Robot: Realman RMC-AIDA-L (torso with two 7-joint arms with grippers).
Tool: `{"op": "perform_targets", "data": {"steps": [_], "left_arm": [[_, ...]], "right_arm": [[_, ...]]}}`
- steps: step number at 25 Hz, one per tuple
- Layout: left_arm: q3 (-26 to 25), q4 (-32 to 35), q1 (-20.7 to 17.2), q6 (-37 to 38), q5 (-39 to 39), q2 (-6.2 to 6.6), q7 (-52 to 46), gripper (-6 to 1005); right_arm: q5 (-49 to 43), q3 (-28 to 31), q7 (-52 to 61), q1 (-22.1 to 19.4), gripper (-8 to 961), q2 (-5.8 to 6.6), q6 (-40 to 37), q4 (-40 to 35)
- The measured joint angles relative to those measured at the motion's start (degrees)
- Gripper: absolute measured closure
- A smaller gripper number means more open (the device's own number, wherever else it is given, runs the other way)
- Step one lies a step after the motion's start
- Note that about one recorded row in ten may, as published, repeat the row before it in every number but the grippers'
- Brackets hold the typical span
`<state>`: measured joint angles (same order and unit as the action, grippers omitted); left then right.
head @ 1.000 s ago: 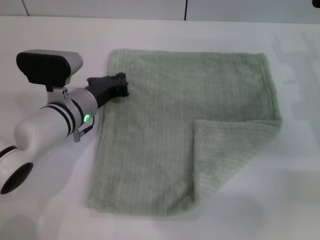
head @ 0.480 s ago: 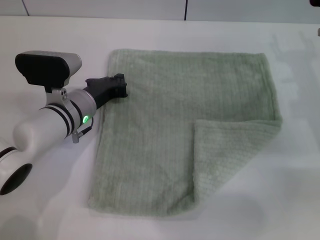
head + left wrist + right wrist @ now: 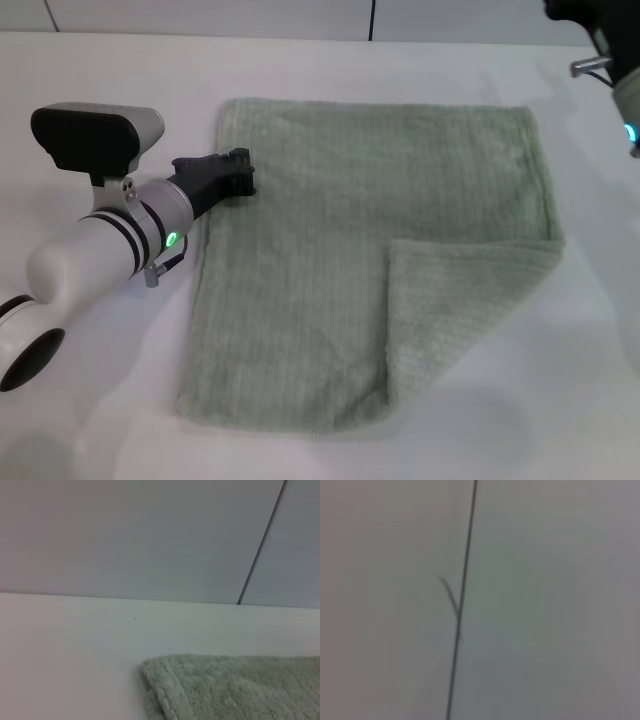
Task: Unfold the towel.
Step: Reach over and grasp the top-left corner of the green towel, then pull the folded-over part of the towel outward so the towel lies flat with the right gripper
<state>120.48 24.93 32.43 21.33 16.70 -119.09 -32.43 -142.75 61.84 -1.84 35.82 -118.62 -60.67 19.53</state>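
The pale sage-green towel (image 3: 330, 220) lies flat on the white table (image 3: 110, 400). Its near right part is folded over onto itself as a flap (image 3: 460, 320). My left gripper (image 3: 241, 174) rests at the towel's left edge near the far left corner. The left wrist view shows that towel corner (image 3: 225, 690) on the table. My right arm enters at the far right; its gripper (image 3: 572, 10) is cut off by the top edge of the head view, beyond the towel's far right corner. The right wrist view shows only a wall seam.
A pale panelled wall (image 3: 200, 15) with dark seams runs along the table's far edge. Bare white table surrounds the towel on all sides.
My right arm has come into the head view at the far right corner. The left arm and the towel have stayed put.
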Motion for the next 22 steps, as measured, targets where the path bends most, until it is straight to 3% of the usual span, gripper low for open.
{"op": "perform_targets", "data": {"steps": [3,5,6,10,13,15,16,20,22], "left_arm": [[0.0,0.0,0.0,0.0,0.0,0.0,0.0,1001],[0.0,0.0,-0.2,0.0,0.0,0.0,0.0,1001],[0.0,0.0,-0.2,0.0,0.0,0.0,0.0,1001],[0.0,0.2,-0.5,0.0,0.0,0.01,0.0,1001],[0.0,0.2,-0.5,0.0,0.0,0.0,0.0,1001],[0.0,0.3,-0.5,0.0,0.0,0.0,0.0,1001],[0.0,0.3,-0.5,0.0,0.0,0.0,0.0,1001],[0.0,0.3,-0.4,0.2,0.0,0.0,0.0,1001],[0.0,0.3,-0.4,0.2,0.0,0.0,0.0,1001]], "right_arm": [[-1.2,0.3,0.0,-0.5,204,0.37,2.5,2.7],[-3.3,0.5,0.4,-2.0,204,1.57,7.6,8.7],[-3.3,0.5,0.4,-2.0,204,1.57,7.6,8.7],[-6.6,1.1,0.4,-5.4,204,3.78,18.4,21.0],[-9.5,2.9,0.6,-6.8,204,4.33,25.3,26.8],[-13.7,6.4,0.6,-8.1,204,4.29,36.8,34.9],[-13.7,6.4,0.6,-8.1,204,4.29,36.8,34.9],[-17.1,10.5,0.4,-8.7,204,3.57,54.2,45.9],[-17.1,11.0,0.4,-8.7,204,3.58,57.2,47.9]]}}
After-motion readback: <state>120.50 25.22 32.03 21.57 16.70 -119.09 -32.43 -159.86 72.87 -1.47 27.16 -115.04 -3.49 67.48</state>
